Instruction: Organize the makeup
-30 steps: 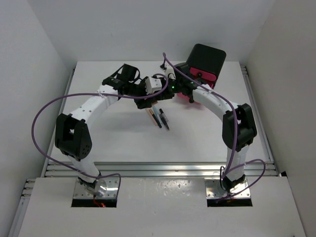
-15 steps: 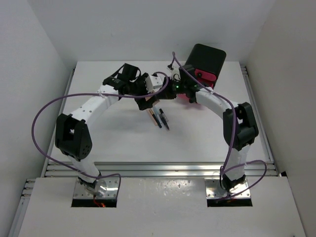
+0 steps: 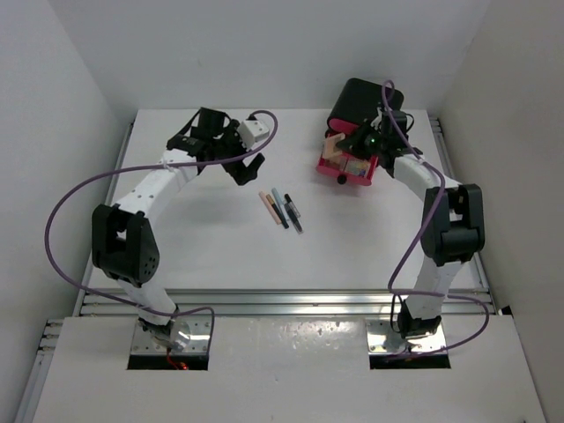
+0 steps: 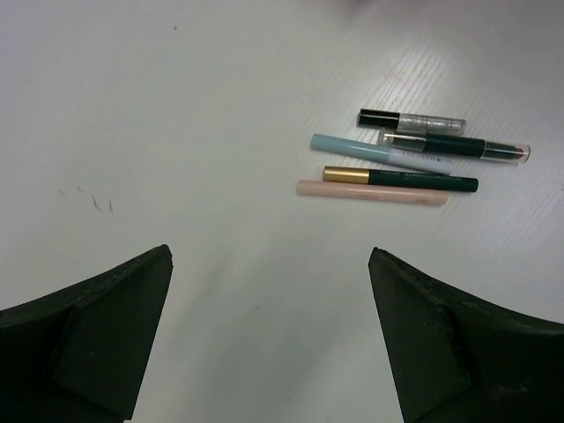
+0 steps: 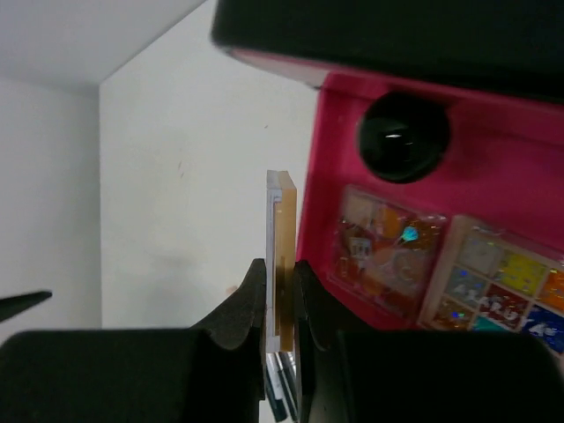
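My right gripper [image 5: 280, 264] is shut on a thin white and gold compact [image 5: 282, 220], seen edge-on beside the open pink drawer [image 5: 352, 106]. Two square eyeshadow palettes [image 5: 388, 256] lie in that drawer. From above, the right gripper [image 3: 352, 146] hovers over the drawer [image 3: 352, 176]. Several pencils [image 3: 280, 210] lie side by side mid-table; they also show in the left wrist view [image 4: 397, 159]. My left gripper [image 4: 269, 256] [image 3: 242, 167] is open and empty above bare table, left of the pencils. The orange sponge is not visible.
The black box [image 3: 368, 101] stands at the back right with its pink drawer pulled out toward the table's middle. The drawer has a black knob [image 5: 404, 137]. White walls enclose the table on three sides.
The left gripper let go of the white compact and drew back left. The right gripper took it and carried it right, to the open drawer.
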You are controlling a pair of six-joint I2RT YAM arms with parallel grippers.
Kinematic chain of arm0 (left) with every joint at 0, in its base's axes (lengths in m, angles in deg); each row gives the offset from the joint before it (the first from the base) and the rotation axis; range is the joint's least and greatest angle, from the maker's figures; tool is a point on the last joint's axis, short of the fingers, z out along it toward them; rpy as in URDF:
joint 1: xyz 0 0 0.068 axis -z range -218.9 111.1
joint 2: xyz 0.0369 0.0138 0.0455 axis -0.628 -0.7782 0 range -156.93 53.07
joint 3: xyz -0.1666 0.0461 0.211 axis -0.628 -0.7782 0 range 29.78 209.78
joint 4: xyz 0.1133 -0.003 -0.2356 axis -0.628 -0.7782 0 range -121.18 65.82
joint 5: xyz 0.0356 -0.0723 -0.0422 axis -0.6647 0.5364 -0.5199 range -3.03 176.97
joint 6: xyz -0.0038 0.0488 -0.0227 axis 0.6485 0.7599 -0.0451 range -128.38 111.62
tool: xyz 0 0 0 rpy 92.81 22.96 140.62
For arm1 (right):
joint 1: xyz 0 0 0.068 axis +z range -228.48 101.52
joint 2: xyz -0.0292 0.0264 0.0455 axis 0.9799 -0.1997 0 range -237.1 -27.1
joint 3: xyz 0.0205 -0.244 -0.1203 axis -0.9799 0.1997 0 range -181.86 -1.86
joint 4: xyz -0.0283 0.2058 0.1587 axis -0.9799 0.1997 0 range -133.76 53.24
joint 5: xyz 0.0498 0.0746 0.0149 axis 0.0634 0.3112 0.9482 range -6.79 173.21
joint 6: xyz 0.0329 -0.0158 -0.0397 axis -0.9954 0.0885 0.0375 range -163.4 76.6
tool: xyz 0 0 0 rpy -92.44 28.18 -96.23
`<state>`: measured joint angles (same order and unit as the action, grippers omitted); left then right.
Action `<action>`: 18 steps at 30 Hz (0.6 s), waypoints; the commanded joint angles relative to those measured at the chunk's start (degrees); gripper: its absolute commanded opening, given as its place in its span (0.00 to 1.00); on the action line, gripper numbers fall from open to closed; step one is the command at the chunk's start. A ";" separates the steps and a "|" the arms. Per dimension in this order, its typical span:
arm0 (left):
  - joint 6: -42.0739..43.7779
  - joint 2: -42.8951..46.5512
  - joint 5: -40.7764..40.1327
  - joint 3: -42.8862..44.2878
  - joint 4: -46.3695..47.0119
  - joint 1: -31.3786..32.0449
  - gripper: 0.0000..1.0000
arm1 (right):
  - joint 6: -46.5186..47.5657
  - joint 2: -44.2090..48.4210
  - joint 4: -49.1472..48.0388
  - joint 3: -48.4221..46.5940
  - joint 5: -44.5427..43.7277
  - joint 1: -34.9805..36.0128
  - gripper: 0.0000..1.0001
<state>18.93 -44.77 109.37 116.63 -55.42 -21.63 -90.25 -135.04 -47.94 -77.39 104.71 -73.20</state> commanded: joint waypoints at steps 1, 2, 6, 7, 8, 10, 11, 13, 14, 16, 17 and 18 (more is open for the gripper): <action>-1.29 3.62 0.20 -1.33 1.10 -0.58 1.00 | -2.19 0.37 -5.04 0.47 -5.93 0.08 0.00; -1.29 3.62 0.20 -1.85 1.10 -1.10 1.00 | -2.28 0.10 -5.48 0.64 -6.64 0.08 0.00; -1.29 4.76 0.72 -3.70 1.71 -1.63 1.00 | -3.24 -1.04 -8.99 1.79 -12.60 0.08 0.00; -1.29 4.77 0.72 -3.70 1.71 -1.63 1.00 | -3.16 -1.83 -8.91 1.87 -13.32 0.26 0.00; -1.29 4.77 0.72 -4.23 1.71 -1.63 1.00 | -3.42 -2.01 -8.74 2.40 -13.93 0.26 0.00; -1.29 5.29 0.72 -4.93 2.24 -1.63 1.00 | -3.77 -2.19 -7.86 2.58 -16.22 0.35 0.00; -1.29 5.82 0.72 -4.93 2.24 -1.63 1.00 | -3.69 -2.27 -7.16 3.01 -17.01 0.43 0.00; -1.29 5.82 0.20 -5.55 2.24 -2.16 1.00 | -3.17 -2.45 -5.84 3.02 -17.54 0.43 0.02; -1.29 5.82 0.20 -5.55 2.24 -2.16 1.00 | -3.16 -2.62 -4.70 2.93 -17.98 0.43 0.12; -1.29 6.34 0.20 -6.08 2.24 -2.16 1.00 | -2.81 -2.45 -2.60 2.93 -19.29 0.26 0.37; -1.29 6.35 0.20 -6.08 2.24 -2.16 1.00 | -2.37 -2.36 -1.28 3.02 -19.56 0.35 0.41; -1.29 6.35 0.20 -6.08 2.24 -2.16 1.00 | -1.76 -2.28 -0.83 3.10 -19.74 0.26 0.51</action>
<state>18.12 -41.21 109.15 110.92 -54.55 -23.09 -93.07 -137.68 -49.91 -74.26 87.92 -72.74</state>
